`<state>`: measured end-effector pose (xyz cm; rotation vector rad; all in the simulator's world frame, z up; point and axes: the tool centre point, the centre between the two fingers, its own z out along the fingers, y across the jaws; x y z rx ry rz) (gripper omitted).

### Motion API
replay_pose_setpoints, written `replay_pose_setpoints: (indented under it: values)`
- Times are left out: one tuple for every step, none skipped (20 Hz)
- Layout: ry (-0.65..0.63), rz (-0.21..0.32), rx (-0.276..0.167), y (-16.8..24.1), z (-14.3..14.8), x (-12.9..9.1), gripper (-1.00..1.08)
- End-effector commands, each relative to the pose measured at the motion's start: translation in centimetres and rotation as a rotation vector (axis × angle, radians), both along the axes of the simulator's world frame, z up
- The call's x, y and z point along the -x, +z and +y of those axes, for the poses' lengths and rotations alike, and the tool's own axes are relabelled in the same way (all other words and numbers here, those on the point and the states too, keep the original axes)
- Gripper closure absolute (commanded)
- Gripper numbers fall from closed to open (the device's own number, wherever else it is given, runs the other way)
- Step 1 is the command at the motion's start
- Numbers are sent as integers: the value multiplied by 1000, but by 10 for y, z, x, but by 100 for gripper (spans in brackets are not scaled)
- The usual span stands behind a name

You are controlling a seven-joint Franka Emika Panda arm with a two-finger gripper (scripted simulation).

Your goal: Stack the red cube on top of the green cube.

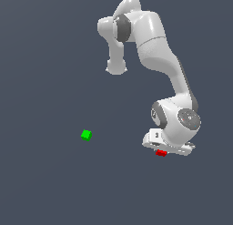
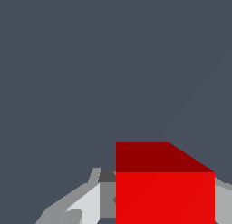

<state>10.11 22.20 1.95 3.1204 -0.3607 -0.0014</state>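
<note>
Your claw [image 1: 162,151] looks clamped on red cube [image 1: 160,152]; grip partly hidden. Green cube [image 1: 86,135] well apart. Risk: cube slipping mid-carry, or off-centre release toppling stack.

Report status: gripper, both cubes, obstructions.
Gripper down around red cube; grasp unconfirmed. Green cube sits apart toward the exterior view's left. Nothing visible between them.

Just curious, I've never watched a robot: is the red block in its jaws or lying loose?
In its jaws, it seems: the red cube sits between grey fingers in the wrist view.
</note>
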Motion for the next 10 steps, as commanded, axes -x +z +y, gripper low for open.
replay_pose_setpoints:
  values:
    - [0, 0, 0, 1, 0, 0, 108]
    - [0, 0, 0, 3, 0, 0, 108]
    - [0, 0, 0, 5, 0, 0, 108]
    - [0, 0, 0, 7, 0, 0, 108]
    - [0, 0, 0, 11, 0, 1, 108]
    - [0, 0, 0, 15, 0, 1, 108]
    - [0, 0, 0, 20, 0, 1, 108]
    - [0, 0, 0, 26, 0, 1, 108]
    - [0, 0, 0, 33, 0, 1, 108]
    - [0, 0, 0, 40, 0, 1, 108]
